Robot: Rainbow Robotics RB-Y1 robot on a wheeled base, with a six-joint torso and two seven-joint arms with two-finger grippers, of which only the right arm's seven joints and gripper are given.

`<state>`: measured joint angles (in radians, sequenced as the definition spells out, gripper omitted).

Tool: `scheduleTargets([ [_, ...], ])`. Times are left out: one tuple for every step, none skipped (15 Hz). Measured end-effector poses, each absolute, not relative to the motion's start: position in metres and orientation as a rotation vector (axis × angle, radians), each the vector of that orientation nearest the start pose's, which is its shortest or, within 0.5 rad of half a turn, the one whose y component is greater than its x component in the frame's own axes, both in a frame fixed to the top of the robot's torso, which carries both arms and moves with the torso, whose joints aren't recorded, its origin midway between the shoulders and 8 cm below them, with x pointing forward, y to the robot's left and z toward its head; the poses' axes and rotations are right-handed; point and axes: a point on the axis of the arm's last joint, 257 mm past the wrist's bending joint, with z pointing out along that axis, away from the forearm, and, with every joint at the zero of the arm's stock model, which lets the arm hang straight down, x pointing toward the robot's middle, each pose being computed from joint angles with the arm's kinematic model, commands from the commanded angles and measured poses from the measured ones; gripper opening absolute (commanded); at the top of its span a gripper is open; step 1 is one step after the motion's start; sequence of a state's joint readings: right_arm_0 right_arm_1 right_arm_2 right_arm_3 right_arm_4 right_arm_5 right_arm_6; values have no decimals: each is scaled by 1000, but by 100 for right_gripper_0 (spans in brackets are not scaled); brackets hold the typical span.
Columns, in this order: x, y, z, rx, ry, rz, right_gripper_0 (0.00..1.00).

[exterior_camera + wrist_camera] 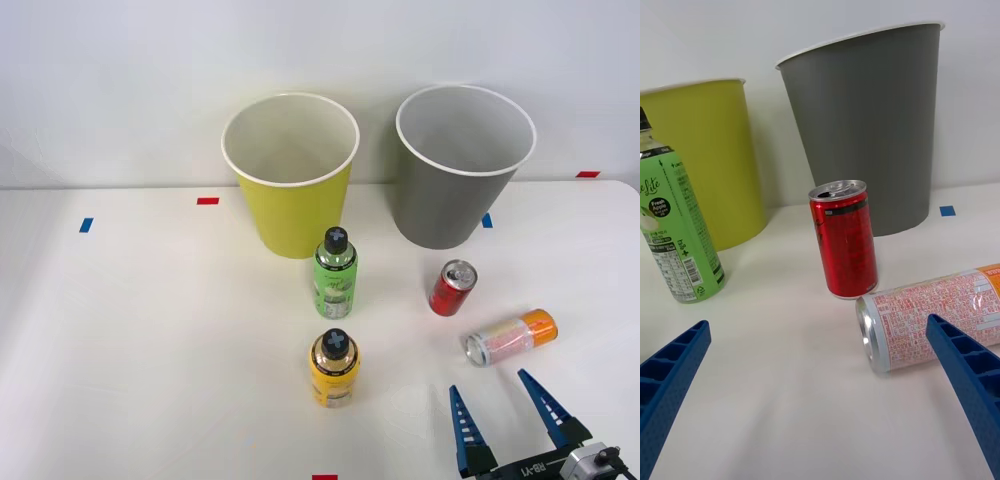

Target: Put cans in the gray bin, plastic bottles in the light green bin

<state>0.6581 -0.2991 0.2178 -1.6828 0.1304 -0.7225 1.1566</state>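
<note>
A red can (453, 288) (845, 239) stands upright in front of the gray bin (463, 168) (865, 124). Just nearer me, an orange can with a pale band (510, 337) (929, 317) lies on its side. The green bottle (335, 273) (674, 225) stands in front of the light green bin (291, 172) (711, 157), and the yellow bottle (333, 368) stands nearer still. My right gripper (490, 400) (820, 375) hovers open near the table's front edge, just short of the lying orange can, with nothing between its fingers.
Both bins stand side by side at the back of the white table (150, 340). Small red (207, 201) and blue (86, 225) tape marks dot the surface. Open table lies to the left of the bottles.
</note>
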Motion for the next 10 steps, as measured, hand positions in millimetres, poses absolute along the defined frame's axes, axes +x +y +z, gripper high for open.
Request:
scheduleTargets([
  [302,-218,-281,-90,1453,313,100],
  [302,-218,-281,-90,1453,313,100],
  [302,-218,-281,-90,1453,313,100],
  [302,-218,-281,-90,1453,313,100],
  [302,-218,-281,-90,1453,313,100],
  [302,-218,-281,-90,1453,313,100],
  [302,-218,-281,-90,1453,313,100],
  [302,-218,-281,-90,1453,313,100],
  [302,-218,-281,-90,1453,313,100],
  [302,-218,-281,-90,1453,313,100],
])
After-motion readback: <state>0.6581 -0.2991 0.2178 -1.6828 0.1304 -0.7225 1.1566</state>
